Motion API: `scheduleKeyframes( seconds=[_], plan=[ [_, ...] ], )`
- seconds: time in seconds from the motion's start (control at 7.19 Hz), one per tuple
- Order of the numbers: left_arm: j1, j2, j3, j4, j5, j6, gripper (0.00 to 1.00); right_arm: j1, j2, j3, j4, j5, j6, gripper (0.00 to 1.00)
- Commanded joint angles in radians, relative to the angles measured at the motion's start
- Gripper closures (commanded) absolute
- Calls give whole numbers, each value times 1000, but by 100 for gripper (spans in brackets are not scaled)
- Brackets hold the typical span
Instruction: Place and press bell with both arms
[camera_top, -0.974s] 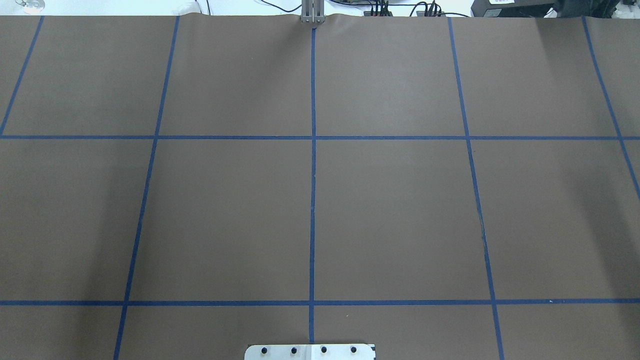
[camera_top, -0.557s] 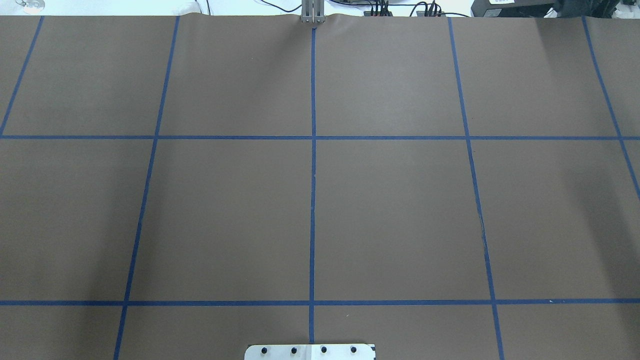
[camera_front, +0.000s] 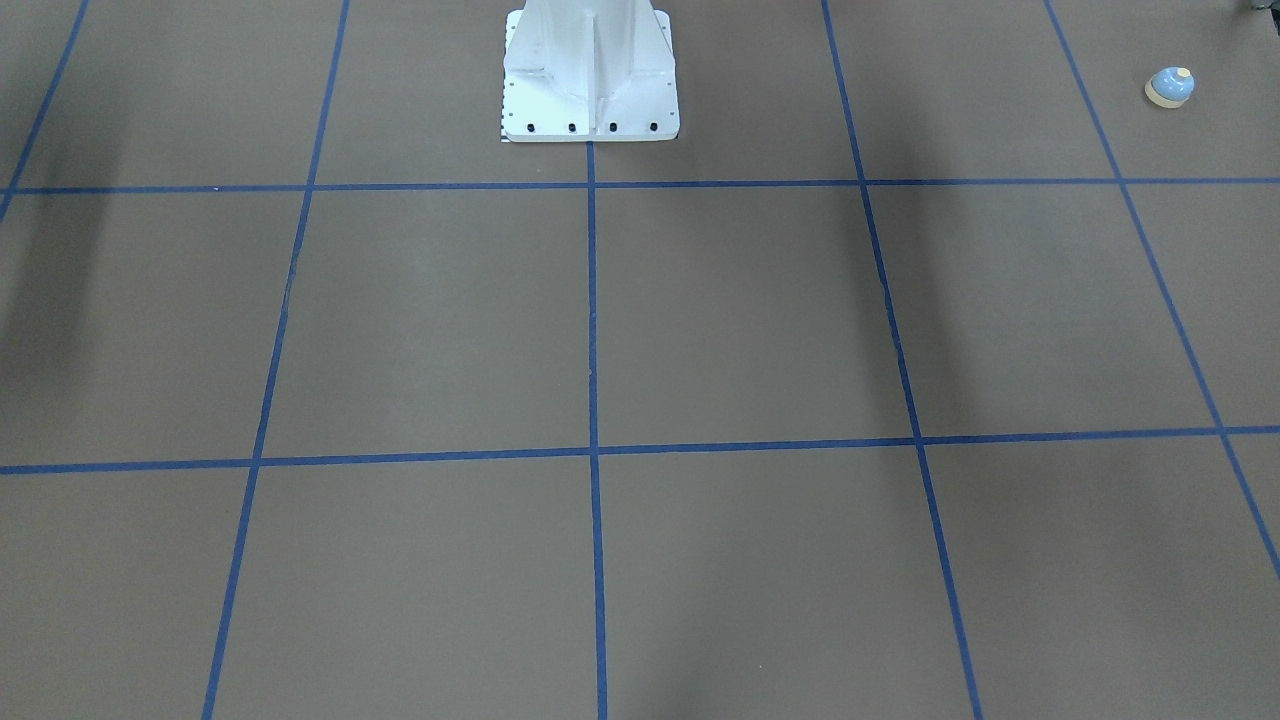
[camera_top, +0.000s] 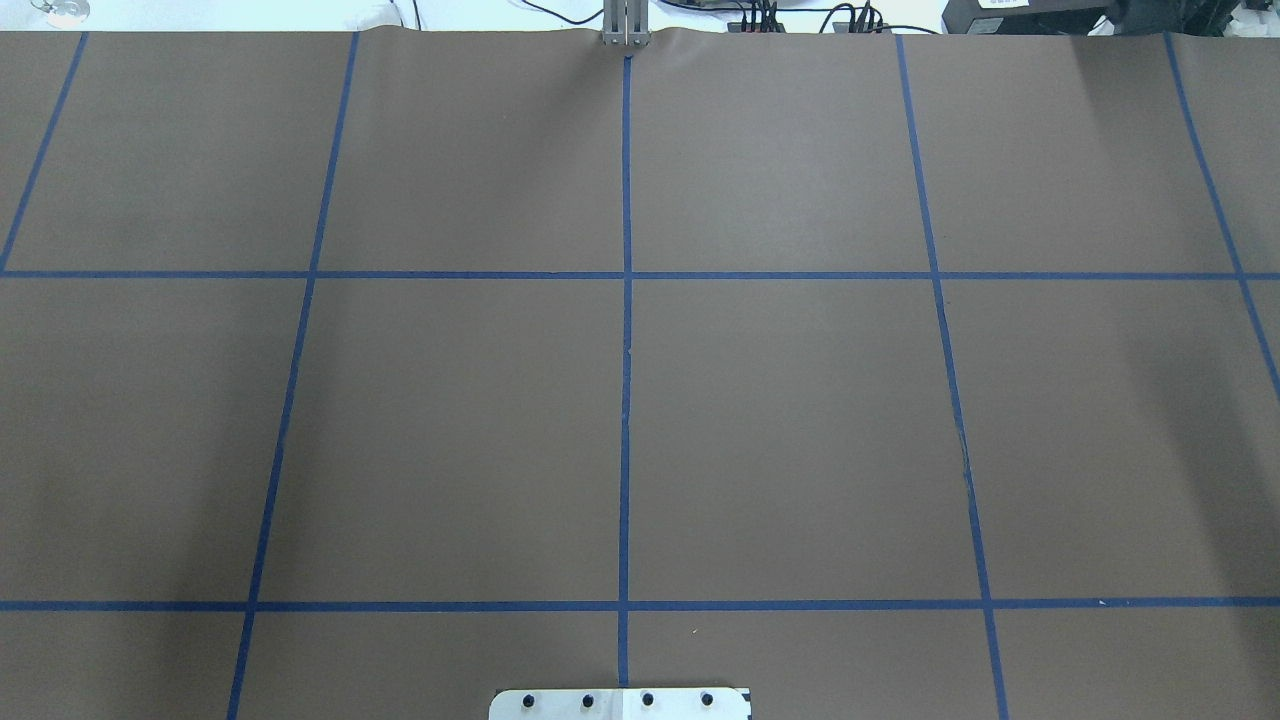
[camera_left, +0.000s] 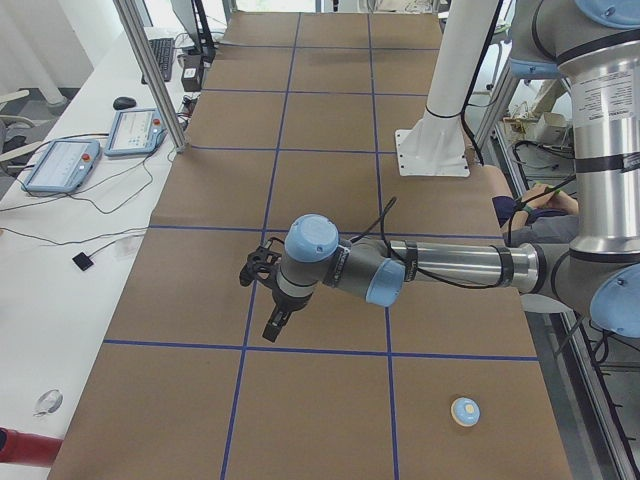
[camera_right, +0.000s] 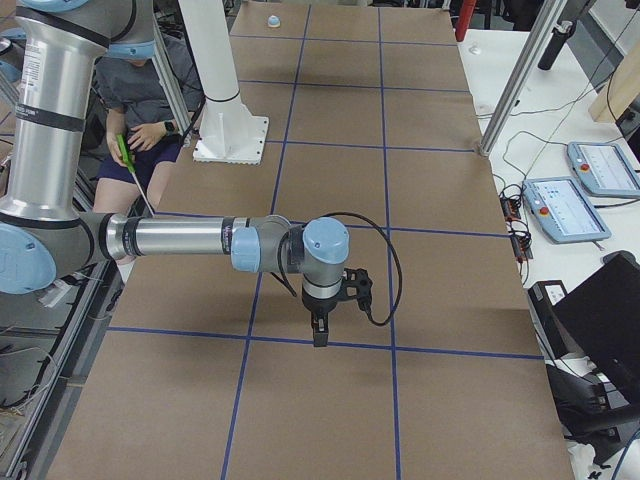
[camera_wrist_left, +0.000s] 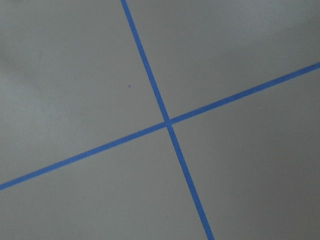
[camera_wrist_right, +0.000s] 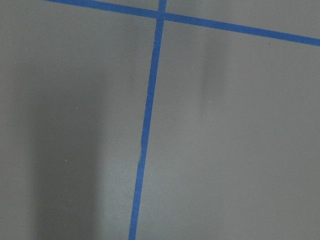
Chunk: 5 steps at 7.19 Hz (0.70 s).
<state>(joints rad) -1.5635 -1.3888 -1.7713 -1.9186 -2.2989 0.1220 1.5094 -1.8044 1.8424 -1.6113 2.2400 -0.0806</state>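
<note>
Hovering over the table (camera_top: 800, 420), the left gripper (camera_left: 271, 332) and right gripper (camera_right: 318, 338) point down; whether either is spread or pressed together cannot be told. Overhead, the matte brown paper and blue tape grid (camera_top: 626, 400) look unchanged from a second ago. The bell (camera_front: 1168, 87), a blue dome on a cream base, sits near the table's left end, well apart from both grippers. A white pedestal (camera_front: 590, 70) stands at the robot's edge.

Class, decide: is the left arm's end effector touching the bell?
Apart. The exterior left view shows bare table between the left end effector and the bell, which sits alone nearer the camera.
</note>
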Motion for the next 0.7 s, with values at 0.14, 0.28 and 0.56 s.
scheduleKeyframes(
  seconds=[0.14, 0.28, 0.56],
  plan=[
    [16, 4, 36, -40, -5, 2, 0, 0, -10, -2, 17, 3, -2, 0],
    [66, 4, 38, -42, -5, -2, 0, 0, -10, -2, 17, 1, -2, 0],
    [129, 7, 117, -39, -5, -4, 0, 0, -12, -2, 19, 1, -4, 0]
  ],
)
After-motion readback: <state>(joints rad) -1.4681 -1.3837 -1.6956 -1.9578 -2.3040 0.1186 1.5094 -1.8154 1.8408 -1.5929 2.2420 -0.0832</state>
